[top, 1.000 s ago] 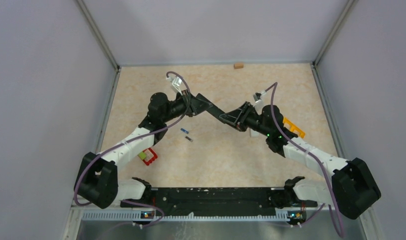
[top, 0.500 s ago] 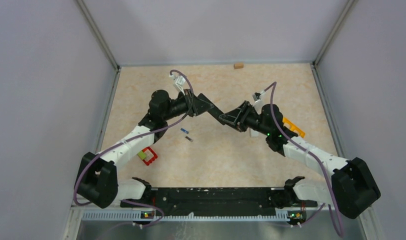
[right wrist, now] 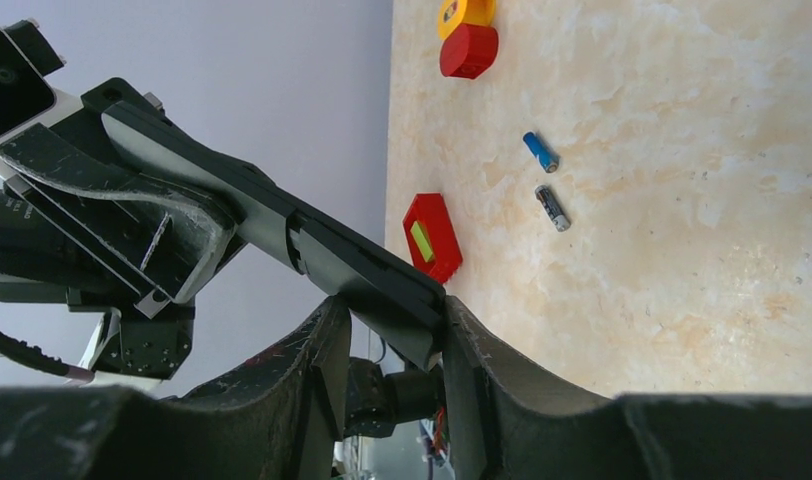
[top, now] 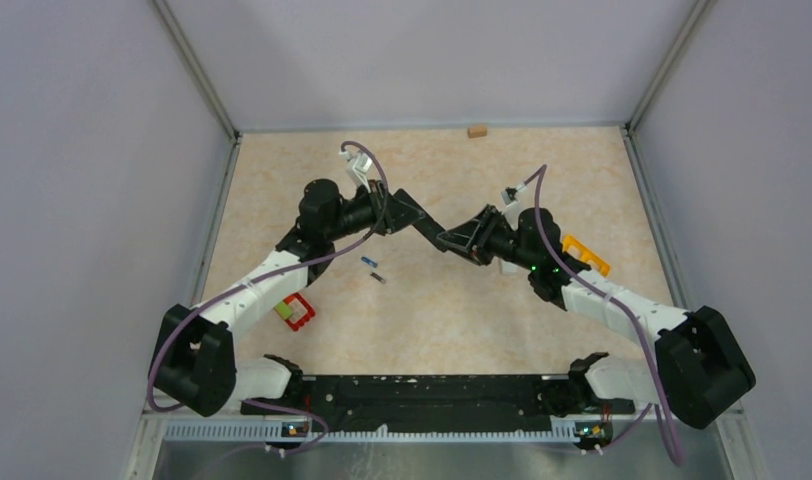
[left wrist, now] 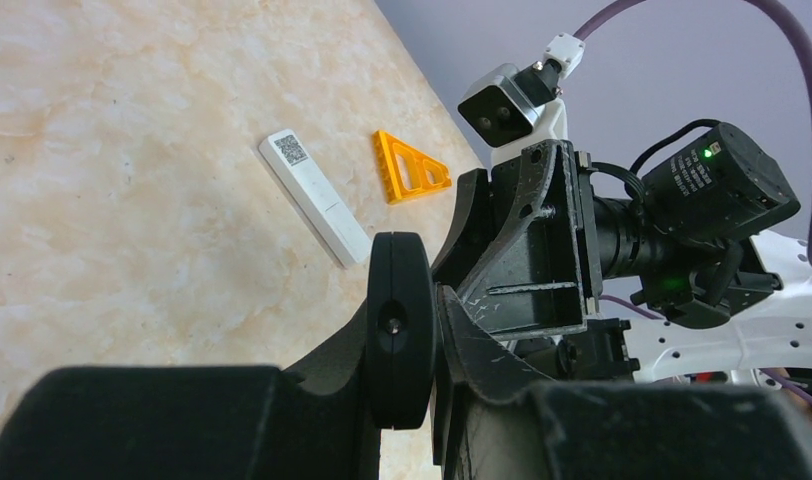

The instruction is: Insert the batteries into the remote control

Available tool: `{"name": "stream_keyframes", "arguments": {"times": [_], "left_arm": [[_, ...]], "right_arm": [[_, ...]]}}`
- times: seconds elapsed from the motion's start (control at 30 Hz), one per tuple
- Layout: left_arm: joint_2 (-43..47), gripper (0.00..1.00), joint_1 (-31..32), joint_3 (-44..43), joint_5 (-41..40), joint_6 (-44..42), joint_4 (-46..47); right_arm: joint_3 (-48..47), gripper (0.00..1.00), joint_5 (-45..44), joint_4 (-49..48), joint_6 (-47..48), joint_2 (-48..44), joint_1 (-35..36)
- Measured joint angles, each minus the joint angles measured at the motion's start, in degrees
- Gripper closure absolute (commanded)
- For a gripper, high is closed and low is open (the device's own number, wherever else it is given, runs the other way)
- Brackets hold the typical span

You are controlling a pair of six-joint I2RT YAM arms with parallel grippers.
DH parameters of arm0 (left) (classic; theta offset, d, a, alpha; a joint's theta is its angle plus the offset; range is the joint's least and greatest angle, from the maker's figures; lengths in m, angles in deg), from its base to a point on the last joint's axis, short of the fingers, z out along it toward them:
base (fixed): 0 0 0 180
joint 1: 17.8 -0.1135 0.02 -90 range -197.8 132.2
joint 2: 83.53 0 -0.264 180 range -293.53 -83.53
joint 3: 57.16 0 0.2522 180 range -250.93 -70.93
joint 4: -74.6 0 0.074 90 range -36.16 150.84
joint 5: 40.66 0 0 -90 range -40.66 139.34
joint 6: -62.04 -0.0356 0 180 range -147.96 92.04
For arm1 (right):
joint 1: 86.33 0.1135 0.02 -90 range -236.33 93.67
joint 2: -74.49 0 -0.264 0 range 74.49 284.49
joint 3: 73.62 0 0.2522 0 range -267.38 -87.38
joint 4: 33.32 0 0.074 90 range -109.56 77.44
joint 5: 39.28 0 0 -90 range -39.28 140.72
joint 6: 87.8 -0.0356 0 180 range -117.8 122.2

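Over at about 8 o'clock on the table (top: 282, 190) lies a red piece (top: 298, 312) with a yellow-green bit on its left side, close beside the left arm.

The left gripper (top: 407, 212) sits a little toward 11 o'clock from the middle of the table. Its jaws are clenched on one end of the remote control (top: 429, 226), a long black bar held up off the surface. From the right wrist view the bar (right wrist: 342, 262) runs straight from that clamp to the near fingers.

The batteries are not in the remote. The blue battery (top: 367, 263) and the dark battery (top: 378, 276) lie loose on the table at about 7 o'clock from the left gripper, near each other but not touching. The dark one is the nearer to the arm bases. The right wrist camera shows both plainly, the blue (right wrist: 541, 152) and the dark (right wrist: 553, 207), with a red six-sided block (right wrist: 431, 236) bearing a green slot beyond them. I cannot tell whether that is the same red piece.

The right gripper (top: 460, 238) meets the remote from 3 o'clock. Its fingers (right wrist: 322, 360) press on either side of the bar's other end, so both arms are grasping it.

Just at 5 o'clock from that gripper a white bar (left wrist: 317, 198) with a printed code lies flat, partly under the right arm in the overhead view. An orange triangle (top: 587, 255) rests farther toward 3 o'clock. A small brown block (top: 476, 130) sits against the far edge at 12 o'clock.
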Motion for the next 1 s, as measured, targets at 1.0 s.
{"name": "stream_keyframes", "arguments": {"times": [1.0], "left_arm": [[-1.84, 1.00, 0.04, -0.74, -3.96, -9.01, -6.73]], "right_arm": [[5.46, 1.00, 2.75, -10.05, -3.93, -0.50, -0.13]]}}
